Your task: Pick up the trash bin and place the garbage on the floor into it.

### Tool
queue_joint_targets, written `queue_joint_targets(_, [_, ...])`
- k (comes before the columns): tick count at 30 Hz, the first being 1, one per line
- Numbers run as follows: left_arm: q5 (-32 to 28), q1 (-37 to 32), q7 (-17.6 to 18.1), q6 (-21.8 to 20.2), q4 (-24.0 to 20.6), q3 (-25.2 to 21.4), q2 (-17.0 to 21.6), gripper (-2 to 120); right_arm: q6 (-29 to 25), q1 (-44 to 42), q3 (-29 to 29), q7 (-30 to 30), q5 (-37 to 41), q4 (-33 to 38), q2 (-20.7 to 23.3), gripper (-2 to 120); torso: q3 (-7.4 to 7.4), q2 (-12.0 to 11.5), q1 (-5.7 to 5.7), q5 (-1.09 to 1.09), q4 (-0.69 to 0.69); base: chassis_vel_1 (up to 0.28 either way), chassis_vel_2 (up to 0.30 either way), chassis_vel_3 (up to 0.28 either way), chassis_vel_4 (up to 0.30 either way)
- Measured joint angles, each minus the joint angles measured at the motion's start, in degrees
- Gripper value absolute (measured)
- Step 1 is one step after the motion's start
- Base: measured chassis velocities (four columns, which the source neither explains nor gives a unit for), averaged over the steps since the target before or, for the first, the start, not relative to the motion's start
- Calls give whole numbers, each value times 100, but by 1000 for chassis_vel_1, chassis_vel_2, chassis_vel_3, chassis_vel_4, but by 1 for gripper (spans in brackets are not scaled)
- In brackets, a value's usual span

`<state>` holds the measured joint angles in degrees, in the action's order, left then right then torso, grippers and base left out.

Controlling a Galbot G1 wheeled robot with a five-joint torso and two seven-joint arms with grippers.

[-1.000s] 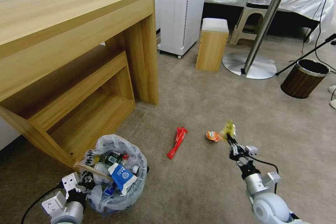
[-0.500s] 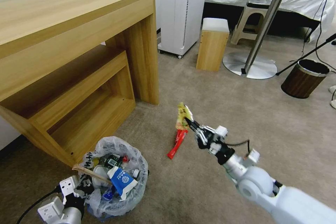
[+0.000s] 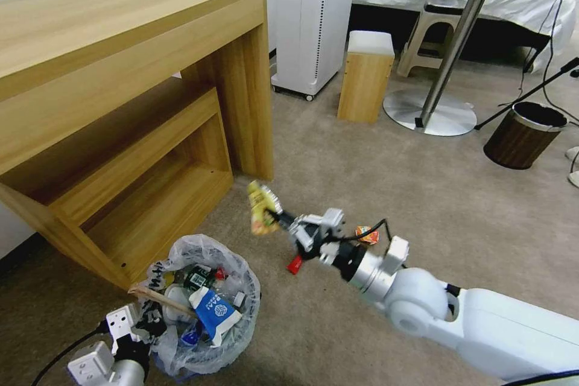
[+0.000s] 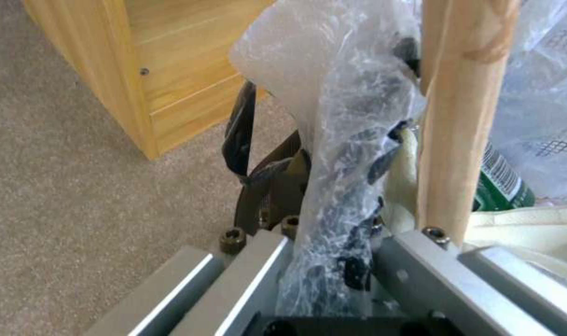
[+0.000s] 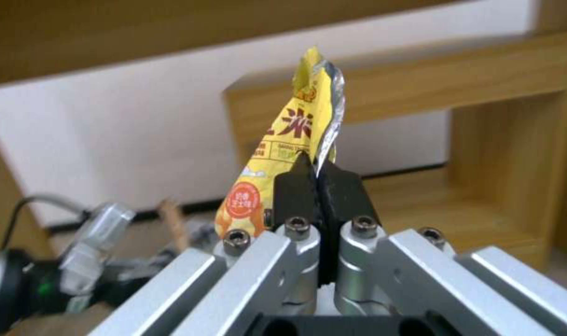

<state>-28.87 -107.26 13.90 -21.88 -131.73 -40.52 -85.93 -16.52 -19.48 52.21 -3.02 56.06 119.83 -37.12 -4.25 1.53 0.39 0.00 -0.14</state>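
The trash bin (image 3: 240, 270), lined with a crinkled clear bag, hangs at the lower left with garbage inside: a blue-white carton (image 3: 212, 309), a wooden stick (image 3: 158, 295) and a green-labelled bottle (image 3: 194, 278). My left gripper (image 3: 146, 324) is shut on its rim and bag (image 4: 349, 116), beside the stick (image 4: 460, 112). My right gripper (image 3: 281, 219) is shut on a yellow wrapper (image 3: 261, 208) (image 5: 293, 149), held in the air just above and right of the bin. A red wrapper (image 3: 294, 265) and an orange wrapper (image 3: 364, 233) lie on the carpet, partly behind the right arm.
A wooden desk (image 3: 139, 60) with a low shelf stands close on the left of the bin. Farther back are a white appliance (image 3: 313, 18), a wooden box stool (image 3: 365, 78), a round table's base (image 3: 431, 113) and a brown wood-grain bin (image 3: 523, 137). Open carpet lies to the right.
My right arm has swung left with the yellow wrapper, from beside the orange wrapper to just above and right of the bin. The left gripper keeps its hold on the bin.
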Motion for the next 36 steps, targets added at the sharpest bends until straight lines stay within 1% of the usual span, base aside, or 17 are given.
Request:
queue_joint_targets(1, [16,-6,-11,1,-5,0,-15,0,82,317,352,-127,46,31,-103,0,0,0,0,-3,2,0,0,0,0])
queue_joint_targets(3, [62,-18,-35,7,-26,2,-75,0,463,970,1086,-723,197,116,-570,0,0,0,0,-1,2,0,0,0,0])
queue_joint_targets(4, [62,-18,-35,7,-26,2,-75,0,463,970,1086,-723,197,116,-570,0,0,0,0,-1,2,0,0,0,0])
queue_joint_targets(5, [77,-20,-47,13,-29,1,-99,0,652,1168,1343,-1005,334,132,-798,0,0,0,0,-2,3,0,0,0,0])
queue_joint_targets(7, [81,-29,-55,15,-48,-11,-123,0,787,1308,1589,-1302,378,44,-1077,0,0,0,0,-2,3,0,0,0,0])
queue_joint_targets(8, [81,-29,-55,15,-48,-11,-123,0,787,1308,1589,-1302,378,44,-1077,0,0,0,0,-2,3,0,0,0,0])
queue_joint_targets(11, [81,-59,-58,46,-70,-52,-132,0,1030,1292,1686,-1775,488,-132,-1300,0,0,0,-1,-1,1,0,0,0,0])
queue_joint_targets(12, [81,-59,-58,46,-70,-52,-132,0,1030,1292,1686,-1775,488,-132,-1300,0,0,0,-1,-1,1,0,0,0,0])
queue_joint_targets(15, [76,-82,-61,57,-73,-76,-133,0,1169,1174,1681,-2023,487,-417,-1492,0,0,0,0,-1,1,0,0,0,0])
queue_joint_targets(17, [76,-84,-61,59,-73,-79,-133,0,1185,1151,1672,-2058,485,-478,-1530,0,0,0,0,-1,1,0,0,0,0])
queue_joint_targets(20, [64,-85,-62,68,-67,-94,-129,0,1227,1060,1600,-2159,499,-746,-1741,0,0,0,0,0,1,0,0,0,0])
queue_joint_targets(27, [52,-55,-63,69,-19,-100,-129,0,1375,987,1604,-2342,523,-904,-1993,0,0,0,0,-1,2,0,0,0,0])
queue_joint_targets(36, [47,-9,-62,69,43,-77,-144,0,1560,963,1695,-2516,468,-910,-2039,0,0,0,0,-1,1,0,0,0,0])
